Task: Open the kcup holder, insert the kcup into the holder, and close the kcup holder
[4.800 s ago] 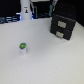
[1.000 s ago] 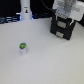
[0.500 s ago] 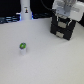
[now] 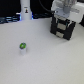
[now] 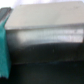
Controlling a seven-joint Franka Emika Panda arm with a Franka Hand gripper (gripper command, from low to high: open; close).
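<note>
The kcup [image 4: 22,48], a small pale pod with a green top, stands upright on the white table [image 4: 45,62] toward the exterior view's left. The kcup holder [image 4: 63,30], a black boxy unit, sits at the back right. My gripper [image 4: 62,19] hangs on the white arm right at the top front of the holder, far from the kcup. Whether its fingers are open or shut does not show. The wrist view is blurred: a pale grey surface [image 5: 47,22] above a black band [image 5: 47,62], with a teal strip [image 5: 4,47] at the edge.
A white upright post [image 4: 25,9] stands at the back of the table, with dark and blue clutter behind it. The arm's white body [image 4: 64,6] covers the top of the holder.
Since the earliest frame the arm has swung to the exterior view's right, from the back middle to over the holder. In the last second it has barely shifted. The kcup has not moved.
</note>
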